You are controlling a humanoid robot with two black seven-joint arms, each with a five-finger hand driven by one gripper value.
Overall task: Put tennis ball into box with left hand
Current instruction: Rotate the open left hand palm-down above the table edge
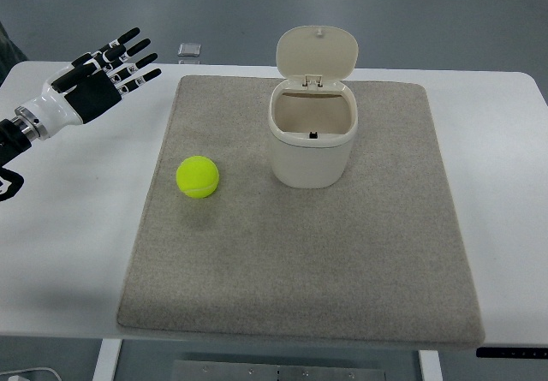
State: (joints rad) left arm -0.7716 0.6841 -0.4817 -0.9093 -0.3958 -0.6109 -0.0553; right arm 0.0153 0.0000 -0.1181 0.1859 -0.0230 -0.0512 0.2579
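Here, one grey mat (300, 261) covers most of one white table (68, 253). Nearest on the mat lies one ball (198, 177), left of the mat's middle, untouched. Farther back, right of the ball and apart from it, stands one cream box (312, 145), its lid (317, 53) tipped up behind. Beyond the mat's far left corner hovers the left hand (94, 86), fingers (128, 56) spread straight, holding nothing.

Tennis ball (198, 177) lies on mat (342, 270), left of box (312, 145).
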